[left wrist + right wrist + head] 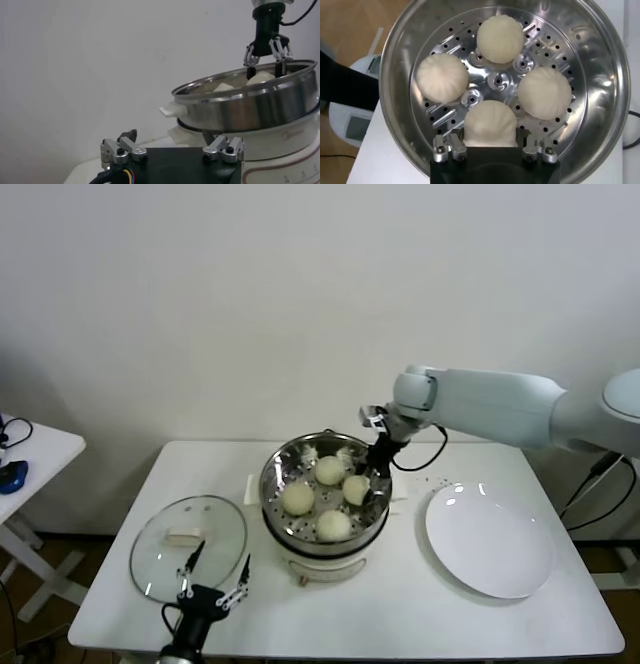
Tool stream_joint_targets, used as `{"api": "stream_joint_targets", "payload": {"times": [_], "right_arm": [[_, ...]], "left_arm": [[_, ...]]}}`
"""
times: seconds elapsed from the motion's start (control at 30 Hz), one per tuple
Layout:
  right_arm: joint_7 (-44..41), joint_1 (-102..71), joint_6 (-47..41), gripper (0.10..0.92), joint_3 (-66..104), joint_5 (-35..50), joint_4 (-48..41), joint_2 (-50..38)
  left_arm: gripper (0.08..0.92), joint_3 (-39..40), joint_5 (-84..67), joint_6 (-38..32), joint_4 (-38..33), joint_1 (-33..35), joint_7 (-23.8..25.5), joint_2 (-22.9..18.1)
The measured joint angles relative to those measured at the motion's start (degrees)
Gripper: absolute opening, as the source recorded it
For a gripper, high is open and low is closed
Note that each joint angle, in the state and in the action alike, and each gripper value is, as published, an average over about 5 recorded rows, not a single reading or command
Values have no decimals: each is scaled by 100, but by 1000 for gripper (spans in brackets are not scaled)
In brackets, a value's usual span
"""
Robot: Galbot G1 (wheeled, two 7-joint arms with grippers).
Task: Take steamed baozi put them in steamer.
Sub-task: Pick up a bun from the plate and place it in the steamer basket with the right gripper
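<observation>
Head view: the steamer (324, 496) stands at the middle of the white table (420, 604), with four steamed baozi (330, 470) on its perforated floor — at roughly twelve, three, six and nine o'clock around the basket's centre. The right gripper (377, 480) reaches down inside the basket at its three o'clock side, fingers either side of the bun there. A white plate (489, 539) lies at three o'clock from the steamer, a glass lid (188, 546) at nine o'clock. The left gripper (213, 576) waits low over the table's near edge, just beside the lid, jaws spread wide and holding nothing.

Left wrist view: the left gripper (172, 149) stands open before the steamer (250, 105); beyond the rim, the right gripper (267, 55) dips into the basket.

Right wrist view: the right gripper (490, 146) brackets one bun resting on the floor — fingers close against its sides, whether they press it cannot be told. The other three baozi (500, 37) sit around the centre, apart from each other.
</observation>
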Motion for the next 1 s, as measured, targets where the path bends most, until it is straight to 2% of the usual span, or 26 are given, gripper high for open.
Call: {"api": "stream_joint_targets", "payload": {"times": [0.37,0.53,0.63,1.0], "right_arm": [[7,-78,4,695,27,-102,-95,81],[4,-115,16,791,58,-148,-93,57],[-9,-127,21,818,88,-149,-103,42],[-69,-26,13,823,368,-74,47,-158]], "left_arm": [[823,-14,-14,0,-31,24,-5,-9],[823,1,-7,6,-41,42,-7,-18],[823,18,4,13,-42,41,-10,-23],[823,-16,30,63,38,-14,-104,-16]]}}
